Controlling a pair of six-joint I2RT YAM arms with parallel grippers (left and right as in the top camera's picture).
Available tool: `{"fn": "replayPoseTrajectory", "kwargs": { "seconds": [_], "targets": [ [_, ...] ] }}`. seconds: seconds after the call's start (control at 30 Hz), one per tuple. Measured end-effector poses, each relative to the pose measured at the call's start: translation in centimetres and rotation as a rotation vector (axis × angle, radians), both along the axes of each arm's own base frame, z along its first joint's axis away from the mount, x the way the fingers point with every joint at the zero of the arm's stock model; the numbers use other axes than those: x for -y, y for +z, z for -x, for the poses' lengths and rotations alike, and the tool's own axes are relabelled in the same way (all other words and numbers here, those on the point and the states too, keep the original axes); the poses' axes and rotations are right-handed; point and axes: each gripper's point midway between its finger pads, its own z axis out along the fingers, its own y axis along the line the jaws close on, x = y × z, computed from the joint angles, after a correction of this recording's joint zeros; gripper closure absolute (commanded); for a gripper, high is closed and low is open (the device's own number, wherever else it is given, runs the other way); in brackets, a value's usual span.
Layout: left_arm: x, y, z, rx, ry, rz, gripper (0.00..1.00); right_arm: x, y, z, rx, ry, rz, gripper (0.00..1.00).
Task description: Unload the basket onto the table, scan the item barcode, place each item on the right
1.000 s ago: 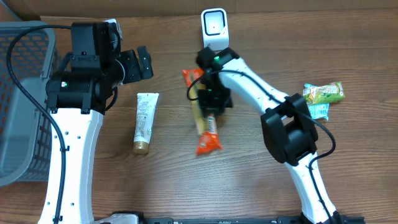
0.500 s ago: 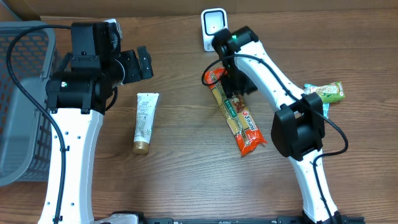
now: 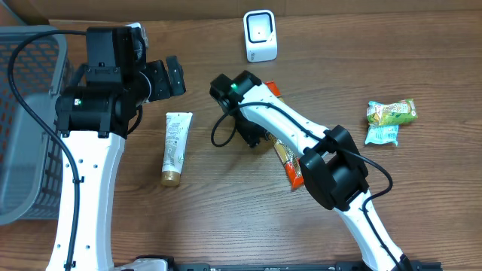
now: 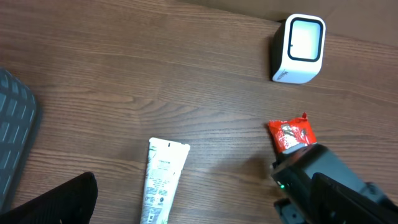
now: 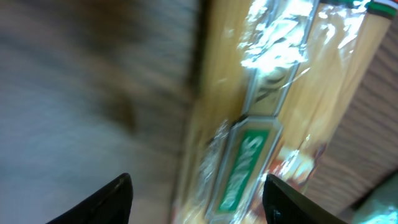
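Heads up: your right tool (image 5: 198,180) has its fingers spread apart over the spaghetti pack (image 3: 292,167). The wrist view is blurry, but nothing looks clamped. The pack lies flat on the worktop (image 3: 226,218), running diagonally under the right arm. Its red end points toward the white barcode scanner (image 3: 260,35) but sits well apart from it. Your left tool (image 3: 178,75) is wide open and empty, near a cream tube (image 3: 175,147). There's a grey basket (image 3: 22,150) at the far left, and snack packets (image 3: 390,113) off to the right.
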Motion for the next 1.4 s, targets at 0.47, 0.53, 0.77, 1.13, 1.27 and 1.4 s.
{"fn": "replayPoseTrajectory", "kwargs": {
  "seconds": [0.47,0.53,0.77,1.13,1.27,1.4],
  "targets": [
    [0.0,0.0,0.0,0.0,0.0,0.0,0.0,3.8,-1.9,-1.7,0.191,-0.006,0.127,0.48],
    [0.0,0.0,0.0,0.0,0.0,0.0,0.0,4.3,-2.1,-1.5,0.195,-0.004,0.151,0.53],
    [0.0,0.0,0.0,0.0,0.0,0.0,0.0,5.5,-2.3,-1.1,0.191,0.009,0.214,0.85],
    [0.0,0.0,0.0,0.0,0.0,0.0,0.0,5.7,-1.4,-0.9,0.159,-0.002,0.223,0.96],
    [0.0,0.0,0.0,0.0,0.0,0.0,0.0,5.0,-0.3,-0.4,0.077,-0.042,0.14,0.96],
    [0.0,0.0,0.0,0.0,0.0,0.0,0.0,2.0,1.0,0.6,-0.023,-0.078,-0.046,0.96]
  ]
}}
